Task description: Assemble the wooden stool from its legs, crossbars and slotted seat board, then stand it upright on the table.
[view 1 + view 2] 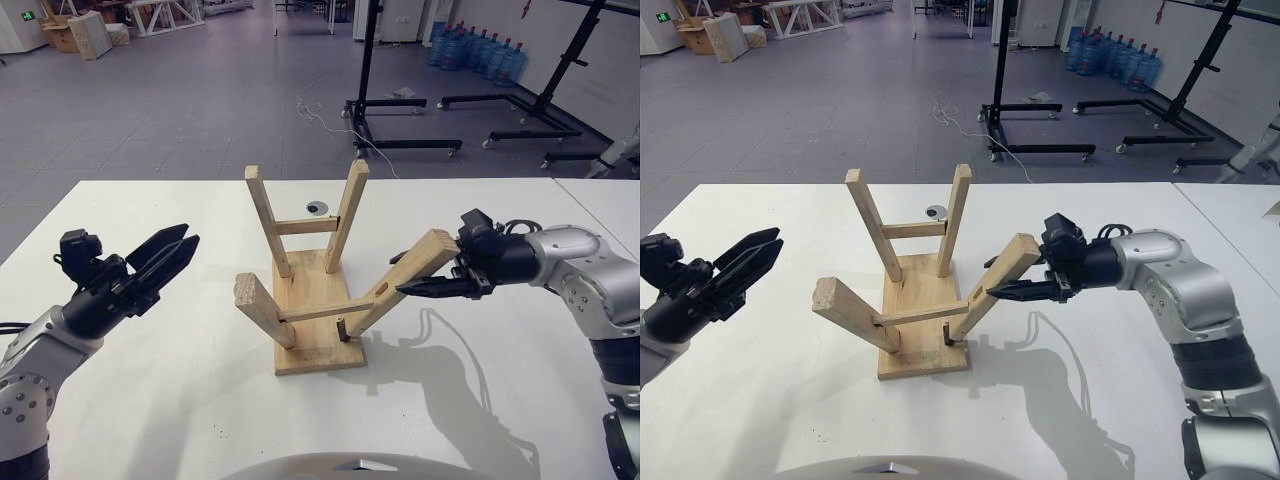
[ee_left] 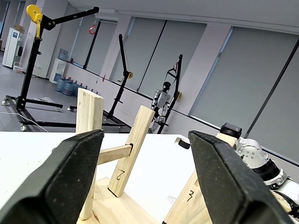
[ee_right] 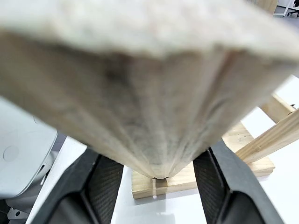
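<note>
The slotted seat board lies flat on the white table. Its two rear legs stand up from it, joined by a crossbar. The two front legs lean outward, linked by another crossbar. My right gripper is shut on the front right leg near its upper end; in the right wrist view that leg sits between the dark fingers. My left gripper hangs open to the left of the stool, clear of the front left leg. The left wrist view looks between its own fingers at the legs.
A small round disc lies on the table behind the stool. Black stand frames sit on the floor beyond the far edge. A second table adjoins on the right. Bare tabletop lies on both sides of the stool.
</note>
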Robot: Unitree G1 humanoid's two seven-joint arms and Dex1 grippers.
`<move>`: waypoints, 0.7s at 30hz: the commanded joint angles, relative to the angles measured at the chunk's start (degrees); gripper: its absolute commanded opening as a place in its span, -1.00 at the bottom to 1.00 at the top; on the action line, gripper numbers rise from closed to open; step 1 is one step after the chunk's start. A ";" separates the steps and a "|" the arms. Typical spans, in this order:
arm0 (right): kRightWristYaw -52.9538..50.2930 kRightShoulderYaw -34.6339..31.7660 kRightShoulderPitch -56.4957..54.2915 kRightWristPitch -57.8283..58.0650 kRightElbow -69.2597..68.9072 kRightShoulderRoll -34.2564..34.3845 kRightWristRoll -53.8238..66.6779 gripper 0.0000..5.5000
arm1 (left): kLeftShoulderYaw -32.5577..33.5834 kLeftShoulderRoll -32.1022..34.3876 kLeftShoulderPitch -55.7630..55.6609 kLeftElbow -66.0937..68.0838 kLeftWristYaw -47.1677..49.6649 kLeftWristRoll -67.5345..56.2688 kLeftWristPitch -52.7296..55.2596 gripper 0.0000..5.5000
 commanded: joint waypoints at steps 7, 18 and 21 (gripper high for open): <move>0.79 1.91 0.51 -4.96 -1.04 1.07 -3.37 -0.26 | -1.30 -1.04 -0.29 -1.53 0.75 1.20 -0.45 0.21; 1.62 3.77 3.18 -5.68 -0.85 -0.18 -4.14 -0.26 | -1.63 -1.15 0.25 -2.29 1.45 1.51 -0.29 0.21; 1.09 3.29 3.78 -5.34 -1.32 -0.50 -3.76 -0.26 | -1.60 -0.80 -0.03 -2.42 1.93 1.23 0.10 0.21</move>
